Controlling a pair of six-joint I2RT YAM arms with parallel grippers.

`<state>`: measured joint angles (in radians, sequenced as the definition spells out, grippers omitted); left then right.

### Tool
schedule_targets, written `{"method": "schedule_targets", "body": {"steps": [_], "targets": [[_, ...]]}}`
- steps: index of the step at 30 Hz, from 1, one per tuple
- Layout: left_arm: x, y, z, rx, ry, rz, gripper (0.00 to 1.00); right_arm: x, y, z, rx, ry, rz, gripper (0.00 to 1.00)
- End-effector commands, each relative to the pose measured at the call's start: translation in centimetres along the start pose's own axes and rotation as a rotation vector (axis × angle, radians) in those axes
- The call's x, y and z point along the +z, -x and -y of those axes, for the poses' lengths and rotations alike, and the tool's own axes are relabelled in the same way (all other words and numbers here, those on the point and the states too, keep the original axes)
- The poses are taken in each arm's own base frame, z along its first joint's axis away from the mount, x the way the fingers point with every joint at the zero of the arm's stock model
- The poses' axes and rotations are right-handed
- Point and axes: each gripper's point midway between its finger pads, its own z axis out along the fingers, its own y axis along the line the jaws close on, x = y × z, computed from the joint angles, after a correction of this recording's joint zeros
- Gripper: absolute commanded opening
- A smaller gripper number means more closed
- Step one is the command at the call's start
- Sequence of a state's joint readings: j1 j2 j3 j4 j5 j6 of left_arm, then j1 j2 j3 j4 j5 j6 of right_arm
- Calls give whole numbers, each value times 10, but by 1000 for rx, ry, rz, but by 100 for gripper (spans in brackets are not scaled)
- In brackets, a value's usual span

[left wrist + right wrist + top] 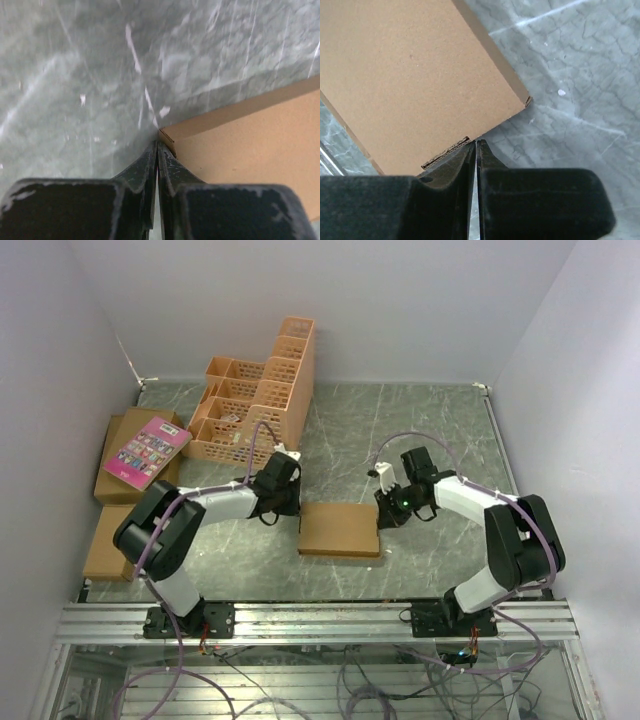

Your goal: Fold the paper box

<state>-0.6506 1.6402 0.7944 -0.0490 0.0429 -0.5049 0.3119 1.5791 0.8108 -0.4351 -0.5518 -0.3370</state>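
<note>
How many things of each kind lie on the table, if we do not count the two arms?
paper box: 1
pink book: 1
orange lattice crate: 1 (a stepped cluster; whether it is several crates joined, I cannot tell)
brown cartons: 2, one under the book, the other nearer the arms
Total: 5

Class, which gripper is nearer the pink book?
Left. The left gripper is at the left edge of the paper box, toward the pink book; the right gripper is at its opposite edge.

Grey marble tabletop (pixel 420 430), pale lilac walls (pixel 400 300)
</note>
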Motion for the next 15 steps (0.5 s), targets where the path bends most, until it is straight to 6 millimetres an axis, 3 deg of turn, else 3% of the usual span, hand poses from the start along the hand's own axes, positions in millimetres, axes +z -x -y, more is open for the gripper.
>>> {"method": "schedule_targets", "body": {"steps": [1, 4, 8, 12, 15], "targets": [[14, 18, 38, 99, -126, 24, 15, -5, 30, -10, -15, 24, 116, 8], [5, 22, 32, 120, -87, 45, 19, -18, 38, 6, 9, -3, 154, 9], [-27, 18, 14, 154, -20, 78, 33, -42, 53, 19, -41, -54, 234, 13], [-68, 18, 19, 229, -64, 100, 40, -51, 59, 7, -128, -7, 261, 21], [-98, 31, 46, 326, -141, 173, 43, -50, 64, 10, -142, 7, 252, 25]]}}
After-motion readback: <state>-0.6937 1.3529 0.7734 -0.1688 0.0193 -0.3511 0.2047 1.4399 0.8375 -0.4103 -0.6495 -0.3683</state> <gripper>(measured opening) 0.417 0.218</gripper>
